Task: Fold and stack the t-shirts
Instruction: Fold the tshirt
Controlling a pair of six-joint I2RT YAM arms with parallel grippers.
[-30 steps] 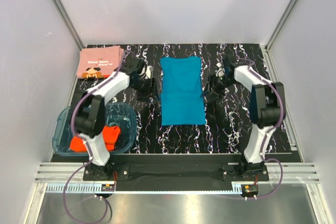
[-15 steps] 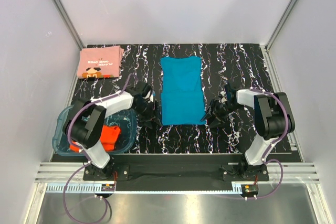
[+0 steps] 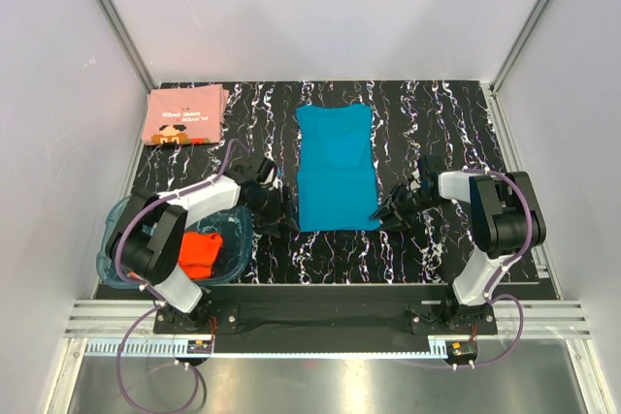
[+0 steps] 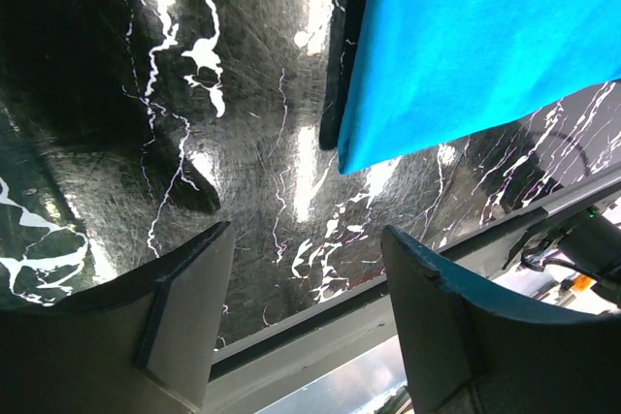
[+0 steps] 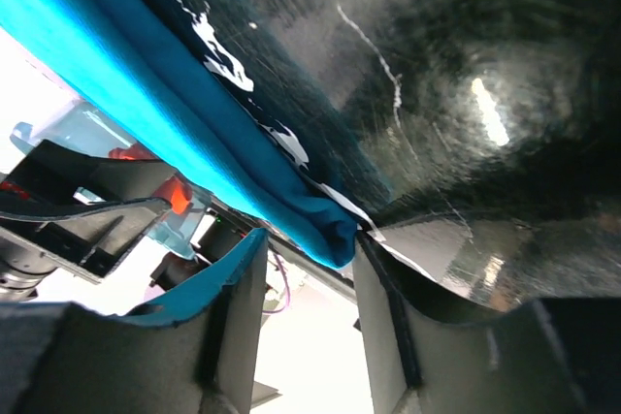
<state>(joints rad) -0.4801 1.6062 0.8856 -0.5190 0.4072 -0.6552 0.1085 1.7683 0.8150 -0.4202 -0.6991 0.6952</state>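
The teal shirt (image 3: 337,168) lies mid-table as a long strip running 12 to 6 o'clock. The pink shirt (image 3: 186,115) sits folded at 10 o'clock and the orange shirt (image 3: 201,251) is bunched in the tub (image 3: 126,230) at 8 o'clock. The step in hand looks like the crosswise fold of the teal shirt, with both arms low at its near hem. The left gripper (image 3: 275,210) is at the 7 o'clock corner, jaws wide and empty, the corner just ahead of them. The right gripper (image 3: 393,212) is at the 5 o'clock corner, jaws partly apart with the corner in the gap. That view is too close to tell whether the pads press the cloth. Next, both likely need to pinch every layer at their corners, lift together and carry the hem toward 12 o'clock, keeping the edges square.
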